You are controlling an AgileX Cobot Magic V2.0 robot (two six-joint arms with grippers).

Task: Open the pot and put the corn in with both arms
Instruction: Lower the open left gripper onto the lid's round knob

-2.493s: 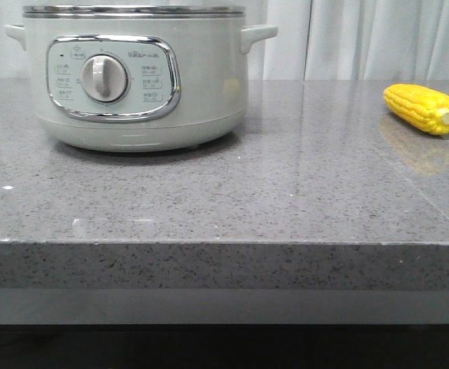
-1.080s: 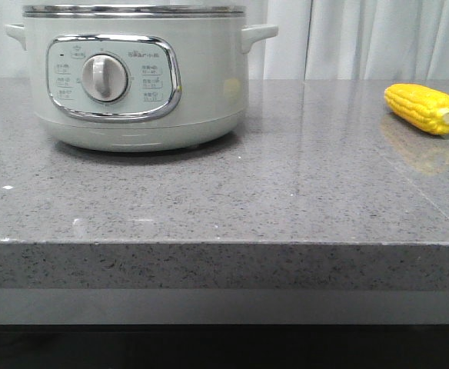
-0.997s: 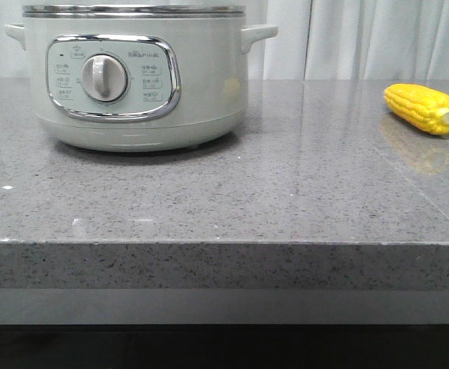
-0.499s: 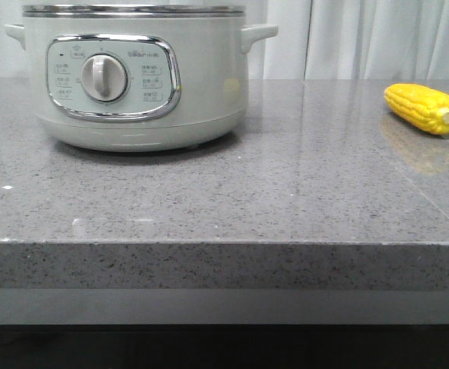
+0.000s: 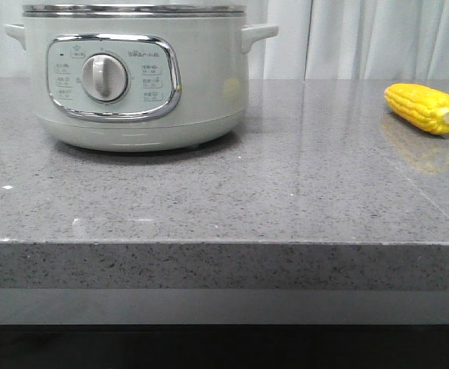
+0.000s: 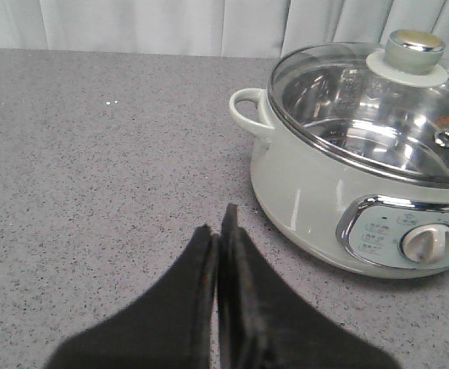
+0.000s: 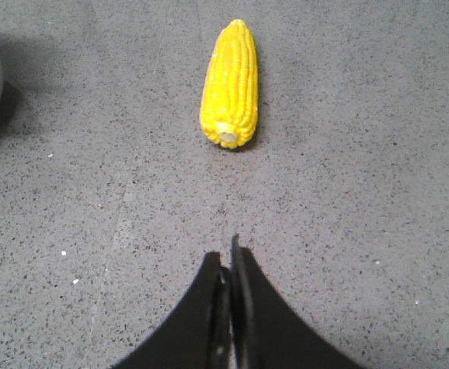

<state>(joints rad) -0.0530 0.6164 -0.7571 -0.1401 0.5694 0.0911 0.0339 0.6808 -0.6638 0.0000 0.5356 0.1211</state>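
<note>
Item 1, left end effector (image 6: 223, 231): I am seeing its two black fingers pressed together, holding nothing, poised above the grey speckled surface (image 6: 94, 169) on the near side of the cooker. I am judging that it needs to spread before it can take the lid knob.

Item 2, right end effector (image 7: 228, 265): fingers likewise closed against each other, gripping nothing, aimed along the surface toward the corn cob, with bare stone between them.

Item 3, corn cob (image 7: 229, 83): bright yellow, lying flat, pale stub end facing my right end effector, tip pointing away. In the front view it is sitting at the far right of the surface (image 5: 209, 200), well apart from the cooker.

Item 4, electric cooker (image 6: 363, 177): pale grey-green, standing at the left of the surface, dial panel facing me. Its glass lid (image 6: 363, 100) is seated in the steel rim, with the lid knob (image 6: 414, 48) at centre.

Handling note: I am treating the lid lift as the step in hand, not yet begun. I am planning to open the left fingers wide, come down straight over the knob, close squarely, and lift vertically so the rim clears without dragging the cooker. The right side should be straddling the cob across its width, at mid-length.
</note>
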